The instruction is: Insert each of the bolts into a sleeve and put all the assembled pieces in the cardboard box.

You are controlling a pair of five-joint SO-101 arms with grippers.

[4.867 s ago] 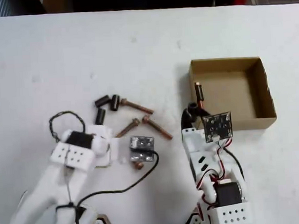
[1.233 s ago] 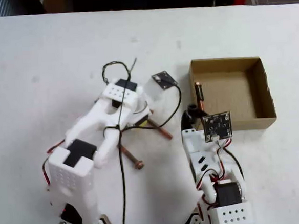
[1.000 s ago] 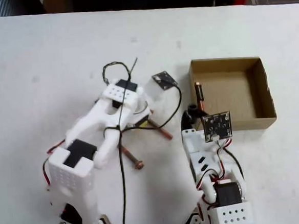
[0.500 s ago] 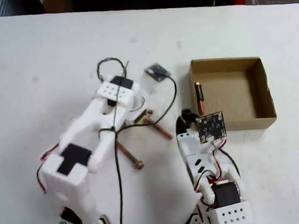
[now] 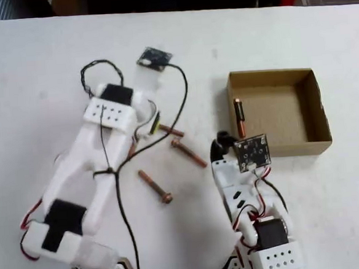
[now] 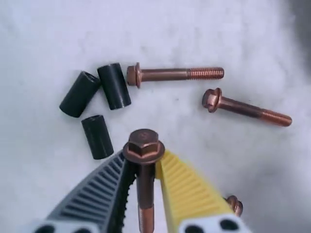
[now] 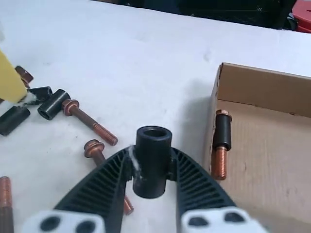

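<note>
1. Two grippers are both clenched on parts. Your left gripper [image 6: 144, 161] pinches a copper bolt [image 6: 144, 194] between its grey and yellow fingers, head outward. Your right gripper [image 7: 151, 162] clamps a black sleeve [image 7: 153, 141] upright with its open bore showing.
2. Room around the left gripper: white table [image 5: 51, 57] runs wide on the side away from the box and on to the far edge. On the box side, two loose bolts [image 6: 175, 74] [image 6: 246, 107] lie just beyond the fingertips.
3. Room around the right gripper: it sits outside the cardboard box [image 7: 257, 87], near that box's nearest wall, with a strip of table between them.
4. Three loose sleeves [image 6: 80, 93] [image 6: 114, 86] [image 6: 97, 136] lie close ahead of the held bolt. The nearest is just beside the grey finger, and the middle one touches a loose bolt's head.
5. One assembled piece [image 7: 222, 143] lies inside the box along the wall nearest the right gripper.
6. Hard to see: the held bolt's threaded end is cut off at the frame edge. A third loose bolt [image 6: 234, 205] shows only its head past the yellow finger. From the high view, the left arm covers the sleeves.
</note>
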